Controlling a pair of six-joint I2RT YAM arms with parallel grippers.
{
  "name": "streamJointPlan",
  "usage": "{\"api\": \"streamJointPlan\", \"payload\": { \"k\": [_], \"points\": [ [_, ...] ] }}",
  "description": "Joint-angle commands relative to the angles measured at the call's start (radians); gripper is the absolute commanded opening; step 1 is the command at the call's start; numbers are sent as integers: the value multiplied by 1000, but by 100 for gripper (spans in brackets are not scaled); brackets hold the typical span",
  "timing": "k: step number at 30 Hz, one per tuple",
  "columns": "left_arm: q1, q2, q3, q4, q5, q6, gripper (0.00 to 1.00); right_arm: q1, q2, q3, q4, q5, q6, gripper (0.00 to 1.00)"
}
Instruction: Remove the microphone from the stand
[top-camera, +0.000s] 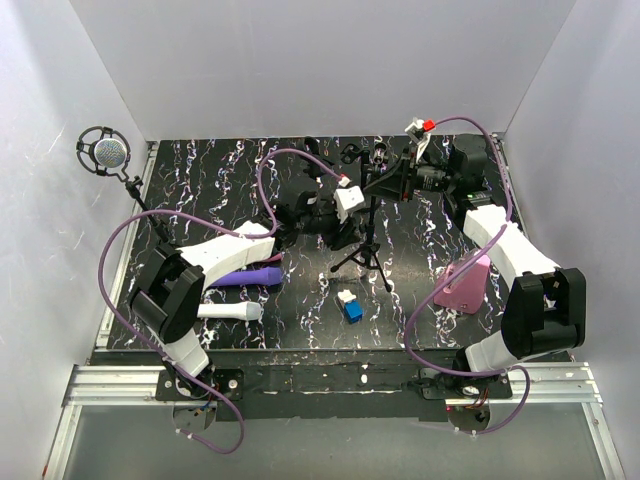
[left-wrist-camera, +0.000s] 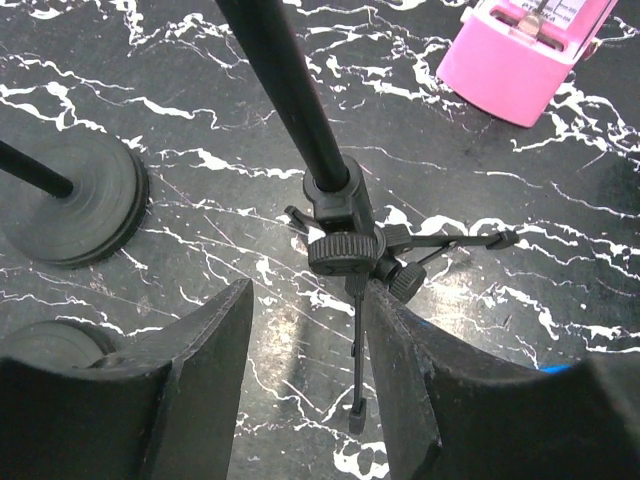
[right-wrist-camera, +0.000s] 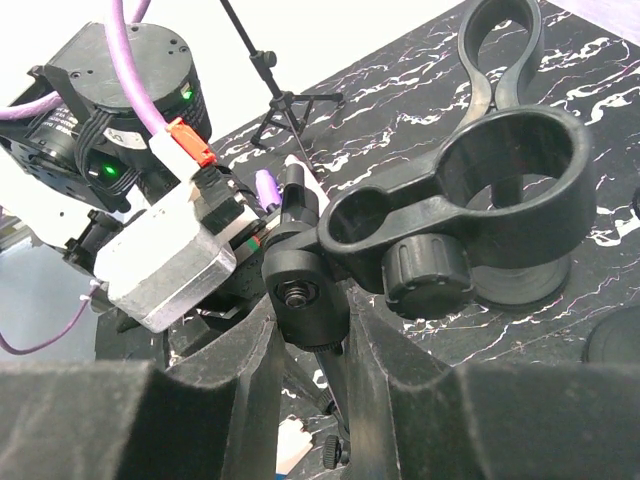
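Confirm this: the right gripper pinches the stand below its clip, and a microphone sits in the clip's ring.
Wrong on the ring: the right wrist view shows the clip's ring empty. The right gripper does pinch the stand below its clip.

I get bright, even overhead light in all 3 views; the white walls (top-camera: 300, 60) nearly wash out. Shadows on the table (top-camera: 290, 330) stay soft and faint. Both wrist views show my own fingers (left-wrist-camera: 200, 400) fairly sharp up close, and the stand (left-wrist-camera: 288, 90) stays crisp near the lens.
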Motion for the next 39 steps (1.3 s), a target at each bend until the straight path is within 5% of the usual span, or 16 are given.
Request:
{"api": "streamJointPlan", "payload": {
  "k": [1,11,17,20,28,39],
  "points": [
    [1,-13,44,60,9,-58,47,-4,1,36,18,12,13,1],
    [-2,-5,76,73,13,-91,43,-4,-21,9,4,43,2,1],
    [-5,-1,88,64,24,-88,26,-4,-34,-2,-12,57,-8,1],
    [-8,8,106,41,36,-86,0,-4,-44,-10,-13,64,-14,1],
    [34,4,203,-88,67,-294,0,-3,-125,-34,-84,40,-128,1],
    [165,51,341,-320,369,-581,0,56,-330,-142,-235,7,-362,1]
  ]
}}
